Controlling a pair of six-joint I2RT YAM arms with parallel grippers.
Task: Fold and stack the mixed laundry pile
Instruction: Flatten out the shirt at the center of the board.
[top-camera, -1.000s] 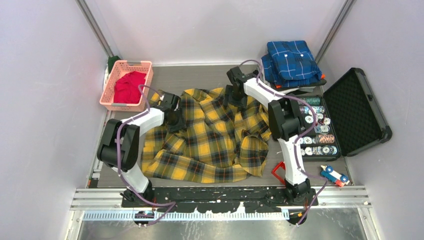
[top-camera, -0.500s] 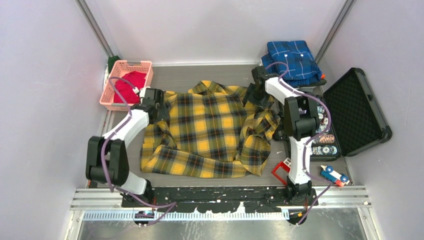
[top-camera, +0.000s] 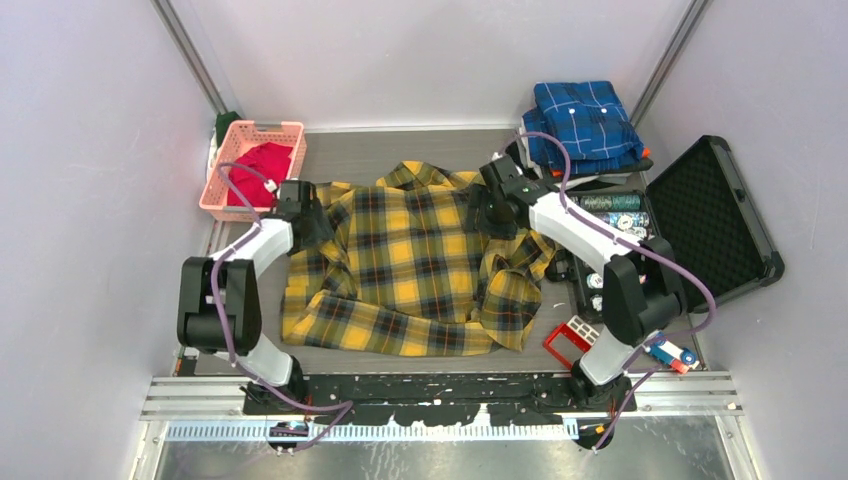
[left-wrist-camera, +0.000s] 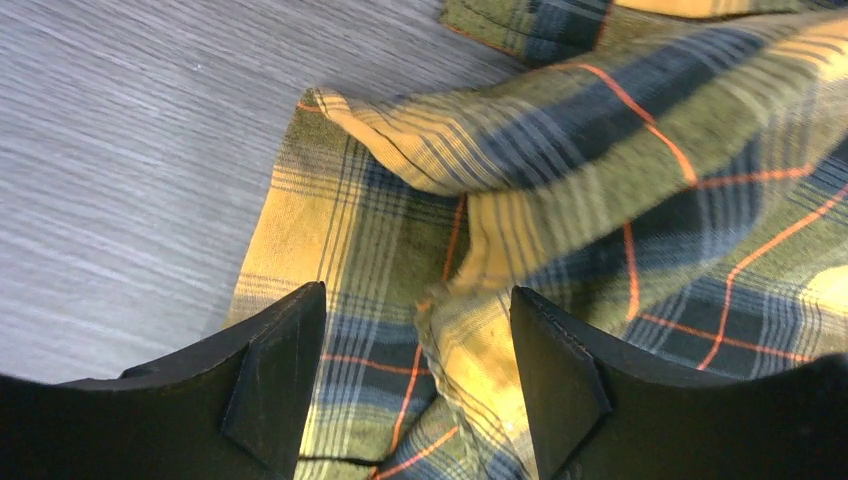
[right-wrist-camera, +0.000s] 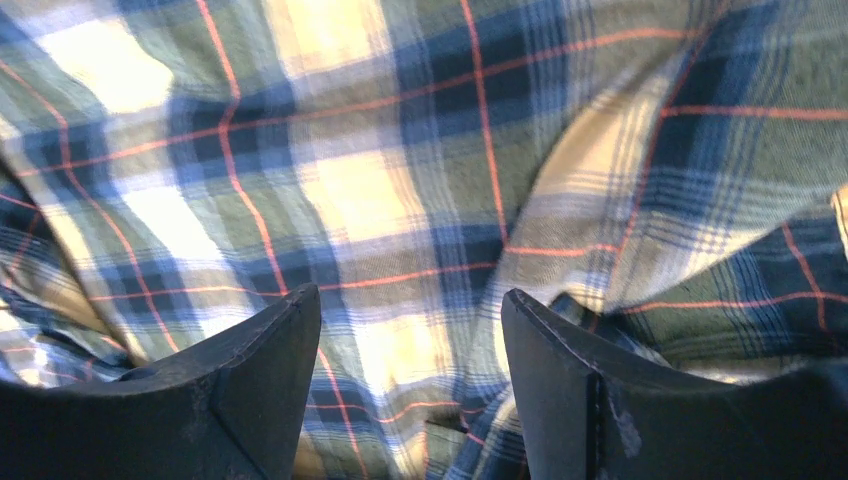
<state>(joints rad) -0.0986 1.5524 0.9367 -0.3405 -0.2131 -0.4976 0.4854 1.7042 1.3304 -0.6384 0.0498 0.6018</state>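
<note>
Here the yellow-and-black plaid button shirt (top-camera: 420, 260) lies spread across the middle of the grey desk (top-camera: 400, 150) in the top view. Its collar points to the upper edge of the frame. The left hand (top-camera: 305, 215) sits at the shirt's left shoulder and the right hand (top-camera: 490, 210) at the right one. That placement looks meant to draw the cloth flat and square before any fold.

In both wrist views the jaws stand wide over plaid, with nothing pinched between them. The left hand hovers at a folded-over edge beside bare desk. The right hand hangs over rumpled cloth.

The plain bright red T-shirt (top-camera: 252, 172) is crumpled in the pink plastic lattice basket (top-camera: 262, 128) at the upper left, probably waiting its turn. A folded blue plaid shirt (top-camera: 585, 120) rests at the upper right, perhaps where the stack will go.

The right sleeve is bunched and the lower hem rumpled, so the shirt's outline there is hard to read. Whether its buttoned front faces up I cannot tell. The basket walls hide little of the T-shirt. Both wrist views crop the fingers at the bottom edge.
</note>
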